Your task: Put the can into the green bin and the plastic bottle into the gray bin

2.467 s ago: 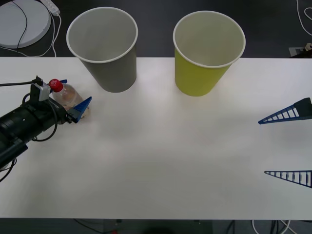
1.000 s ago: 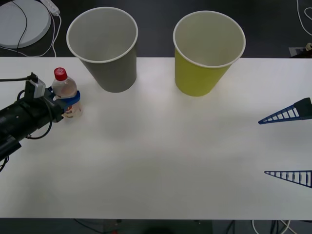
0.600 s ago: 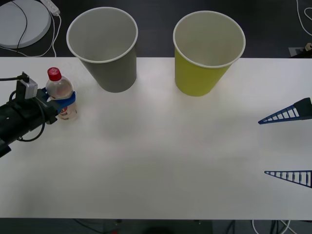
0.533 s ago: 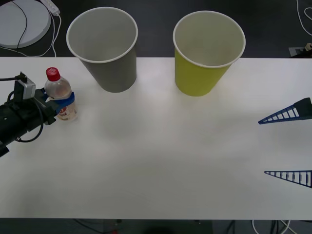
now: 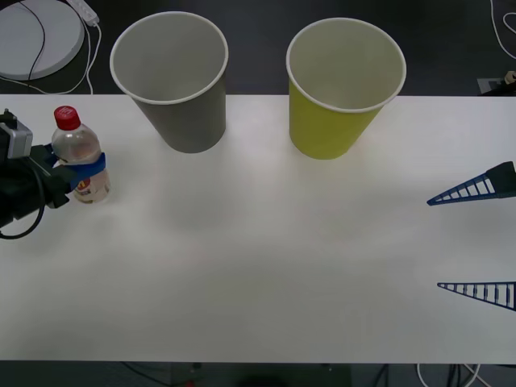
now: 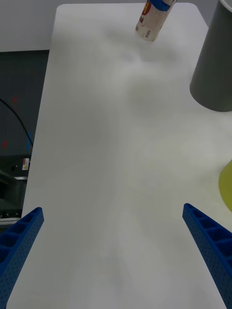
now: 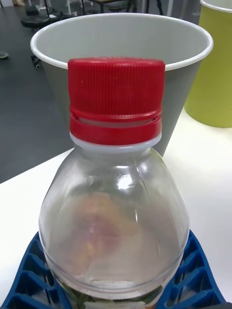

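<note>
Our left gripper [image 5: 78, 167] pinches the plastic bottle [image 5: 77, 157] upright at the table's nine o'clock edge, seemingly just lifted. We should raise it above the gray bin [image 5: 171, 76] rim at eleven o'clock before releasing. Right gripper [image 5: 476, 238] waits spread at three o'clock.

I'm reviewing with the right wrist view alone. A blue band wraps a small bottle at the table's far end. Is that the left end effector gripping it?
Observer: Yes. The left end effector is shut on the small clear plastic bottle with the red screw cap, upright near the white table's left edge.
Operator: Is anything inside the cups?
Observer: No. The dark gray paper cup and the yellow-green paper cup both show bare white insides.
</note>
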You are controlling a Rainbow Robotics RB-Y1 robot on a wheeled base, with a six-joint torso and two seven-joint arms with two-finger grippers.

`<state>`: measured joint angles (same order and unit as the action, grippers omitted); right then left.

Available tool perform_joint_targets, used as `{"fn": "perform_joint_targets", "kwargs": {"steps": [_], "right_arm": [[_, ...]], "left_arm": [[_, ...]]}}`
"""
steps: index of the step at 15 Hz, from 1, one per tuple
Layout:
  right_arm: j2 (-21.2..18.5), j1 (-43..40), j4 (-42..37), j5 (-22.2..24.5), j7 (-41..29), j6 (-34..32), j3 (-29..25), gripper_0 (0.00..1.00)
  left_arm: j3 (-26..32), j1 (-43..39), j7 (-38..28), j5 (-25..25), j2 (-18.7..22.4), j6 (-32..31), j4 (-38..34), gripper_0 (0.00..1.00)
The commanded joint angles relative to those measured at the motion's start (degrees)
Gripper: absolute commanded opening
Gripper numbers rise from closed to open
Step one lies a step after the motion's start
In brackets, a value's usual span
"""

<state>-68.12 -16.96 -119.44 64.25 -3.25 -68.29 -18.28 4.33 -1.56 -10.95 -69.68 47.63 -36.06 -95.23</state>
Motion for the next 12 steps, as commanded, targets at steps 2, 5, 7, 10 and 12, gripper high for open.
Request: {"fn": "perform_joint_targets", "kwargs": {"steps": [2,5,7,10,12], "right_arm": [[0.0,0.0,0.0,0.0,0.0,0.0,0.0,1.00],[0.0,0.0,0.0,0.0,0.0,0.0,0.0,1.00],[0.0,0.0,0.0,0.0,0.0,0.0,0.0,1.00],[0.0,0.0,0.0,0.0,0.0,0.0,0.0,1.00],[0.0,0.0,0.0,0.0,0.0,0.0,0.0,1.00]], "left_arm": [[4.0,0.0,-8.0,-4.2,2.9,-6.7,-1.6,0.00],[6.6,0.3,-12.7,-5.6,6.3,-11.5,-2.2,0.00],[7.4,0.4,-13.9,-5.4,9.5,-13.1,-2.2,0.00],[7.4,1.4,-17.0,-5.5,15.3,-14.3,-2.2,0.00],[7.5,3.5,-18.3,-5.5,18.1,-17.1,-1.0,0.00]]}}
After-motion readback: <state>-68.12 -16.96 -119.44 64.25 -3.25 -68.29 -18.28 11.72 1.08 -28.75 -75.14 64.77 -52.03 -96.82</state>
